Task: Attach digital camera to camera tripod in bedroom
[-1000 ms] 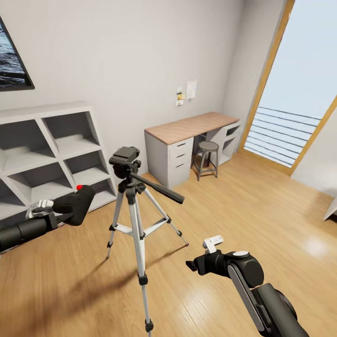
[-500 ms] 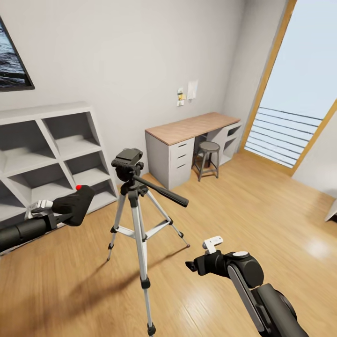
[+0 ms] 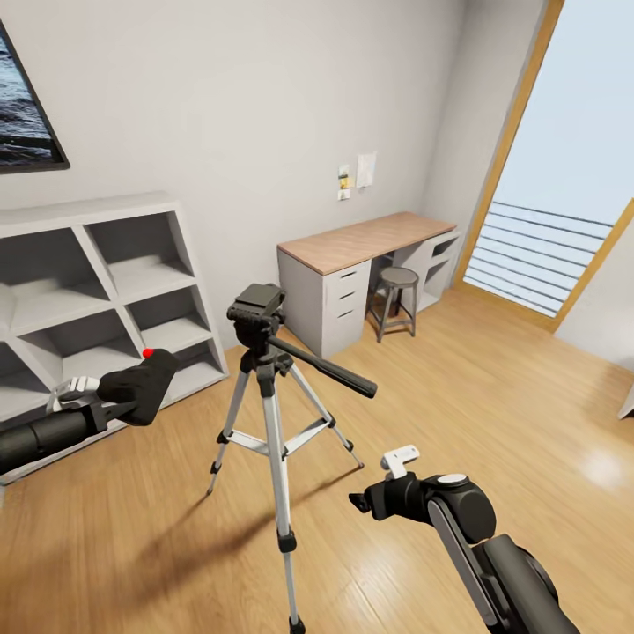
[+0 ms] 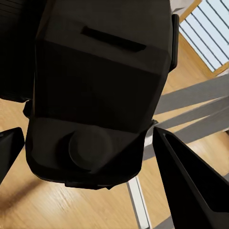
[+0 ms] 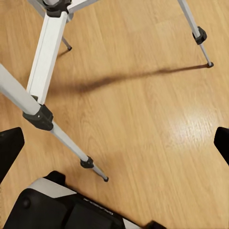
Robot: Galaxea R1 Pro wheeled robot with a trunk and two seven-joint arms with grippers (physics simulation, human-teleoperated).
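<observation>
The boxy matte-black camera [image 3: 136, 389], red button on top, sits clamped in the left gripper [image 3: 106, 396], left of the tripod [image 3: 273, 414]. The tripod's thin silver legs stand on glossy wood planks [image 3: 493, 387]. The right gripper [image 3: 370, 497] hangs spread, empty.

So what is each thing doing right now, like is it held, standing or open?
digital camera: held in the left tool, off the tripod
camera tripod: standing on the floor, legs spread, head bare
right tool: open, holding nothing
desk drawers: closed
stool: upright by the desk
</observation>
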